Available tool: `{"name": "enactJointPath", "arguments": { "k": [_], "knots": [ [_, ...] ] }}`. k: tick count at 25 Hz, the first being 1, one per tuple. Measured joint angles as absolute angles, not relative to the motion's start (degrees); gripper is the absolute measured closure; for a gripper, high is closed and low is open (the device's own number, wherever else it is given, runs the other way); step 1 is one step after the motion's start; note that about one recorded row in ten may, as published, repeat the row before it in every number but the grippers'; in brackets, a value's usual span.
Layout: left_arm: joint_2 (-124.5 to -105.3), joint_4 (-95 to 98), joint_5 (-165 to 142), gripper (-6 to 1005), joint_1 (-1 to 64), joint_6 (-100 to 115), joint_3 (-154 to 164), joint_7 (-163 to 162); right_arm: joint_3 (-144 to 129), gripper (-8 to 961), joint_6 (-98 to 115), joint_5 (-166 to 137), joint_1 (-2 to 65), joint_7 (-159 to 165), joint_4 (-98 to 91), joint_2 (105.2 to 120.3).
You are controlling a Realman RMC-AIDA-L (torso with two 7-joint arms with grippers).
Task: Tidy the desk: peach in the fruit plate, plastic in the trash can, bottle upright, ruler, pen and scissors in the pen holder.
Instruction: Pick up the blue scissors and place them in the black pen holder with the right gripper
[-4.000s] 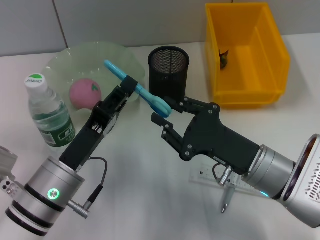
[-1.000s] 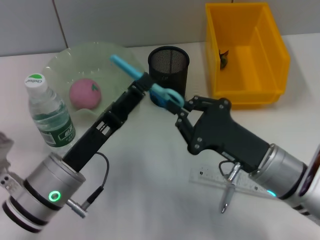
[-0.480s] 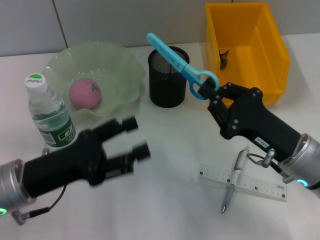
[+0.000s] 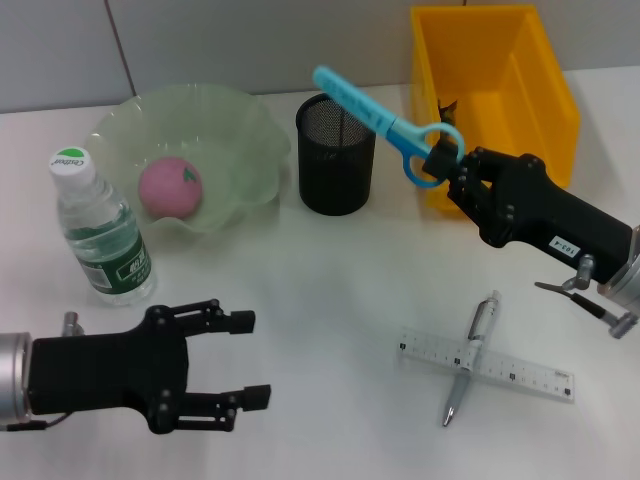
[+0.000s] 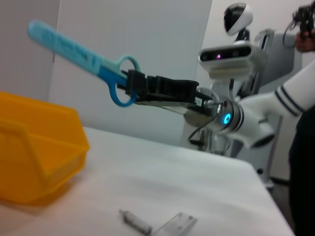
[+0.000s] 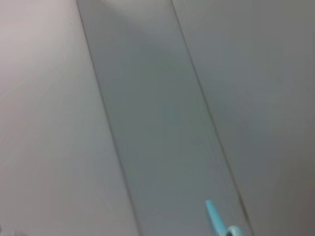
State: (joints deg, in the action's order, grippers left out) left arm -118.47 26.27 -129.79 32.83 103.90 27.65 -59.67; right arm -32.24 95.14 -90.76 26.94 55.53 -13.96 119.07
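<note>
Scissors (image 4: 385, 125) clamped by handle loops in my right gripper (image 4: 447, 165), lifted off desk, blade end tilted up and over rim of black mesh pen holder (image 4: 337, 152). Yellow bin (image 4: 497, 105) just behind my right gripper. My left gripper (image 4: 235, 360) low at near left, fingers spread, holding nothing. Pen (image 4: 467, 360) lies across ruler (image 4: 487, 364) on desk. Peach (image 4: 170, 186) in green plate (image 4: 230, 130); bottle (image 4: 98, 227) upright beside it.
</note>
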Motion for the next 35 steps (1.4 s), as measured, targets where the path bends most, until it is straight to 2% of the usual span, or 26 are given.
{"name": "enactJointPath", "arguments": {
  "k": [14, 16, 17, 21, 26, 27, 35],
  "knots": [
    [-118.63, 28.6, -119.9, 165, 26.7, 100.9, 27.3, -55.9, -32.4, 871, 94.4, -111.5, 28.5, 89.2, -44.3, 118.10],
    [-118.63, 28.4, -119.4, 165, 26.3, 100.6, 27.4, -55.7, -33.1, 871, 95.4, -112.9, 29.6, 94.4, -48.3, 117.32],
    [-118.61, 28.3, -119.3, 164, 26.0, 100.5, 27.5, -55.3, -34.5, 871, 96.3, -113.5, 31.0, 99.8, -51.3, 116.34],
    [-118.69, 28.2, -119.3, 164, 25.6, 100.5, 27.7, -54.5, -37.3, 871, 96.7, -114.7, 33.1, 109.1, -56.3, 115.21],
    [-118.74, 27.8, -119.3, 164, 25.2, 100.6, 28.3, -54.1, -40.2, 870, 96.9, -122.0, 38.6, 122.1, -63.4, 113.74],
    [-118.74, 27.8, -119.3, 164, 25.2, 100.6, 28.3, -54.1, -40.8, 870, 97.2, -125.7, 41.6, 126.3, -64.3, 113.04],
    [-118.68, 27.6, -119.3, 165, 24.5, 99.2, 28.6, -52.8, -41.7, 871, 98.7, -138.6, 51.3, 137.2, -65.7, 111.83]
  ]
}}
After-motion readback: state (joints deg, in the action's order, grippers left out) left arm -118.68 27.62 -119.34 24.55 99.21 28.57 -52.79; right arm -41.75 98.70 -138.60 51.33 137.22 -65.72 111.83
